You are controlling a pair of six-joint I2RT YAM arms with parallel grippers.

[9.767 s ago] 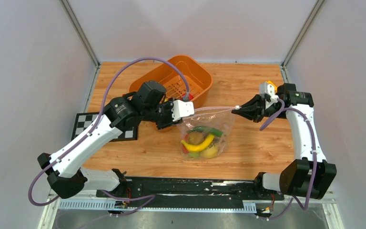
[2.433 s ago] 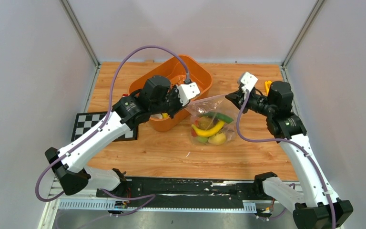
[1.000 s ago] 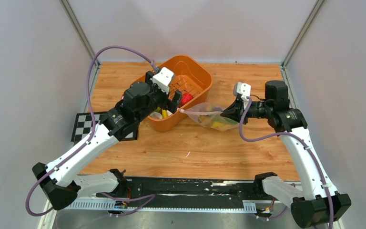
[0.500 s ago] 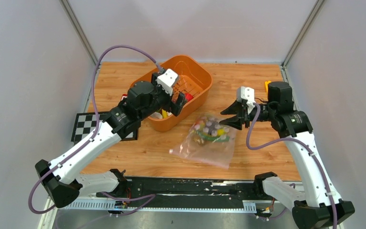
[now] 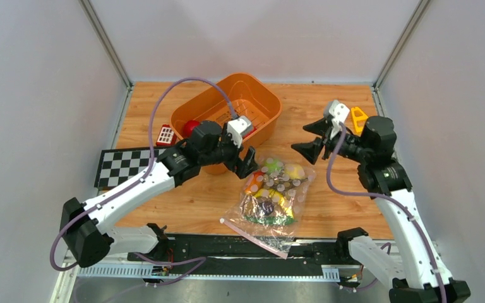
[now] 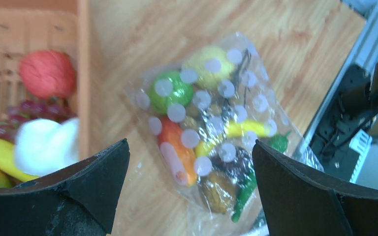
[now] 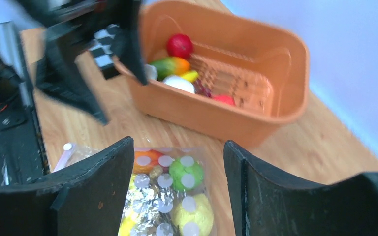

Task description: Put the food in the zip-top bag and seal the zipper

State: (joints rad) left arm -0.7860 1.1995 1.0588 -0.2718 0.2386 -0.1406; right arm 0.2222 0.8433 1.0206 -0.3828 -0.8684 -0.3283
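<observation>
Top external view: the left end effector (image 5: pixel 245 164) gapes wide and empty just beside the basket's (image 5: pixel 266 95) near wall, over the bag's (image 5: pixel 266 228) closest end. The right end effector (image 5: pixel 307 139), also spread wide with nothing in it, hangs to the basket's right, clear of the bag. The bag lies flat on the tabletop (image 5: pixel 341 208) just in front of the basket, with food (image 5: pixel 268 189) inside and its zipper (image 5: pixel 252 235) at the end farthest from the basket. A red fruit (image 5: pixel 192 127) lies in the basket.

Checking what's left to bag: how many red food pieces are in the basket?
2. A red ball at the basket's left end; a bumpy red fruit beside the grapes by its near wall. The left arm may hide others.
</observation>
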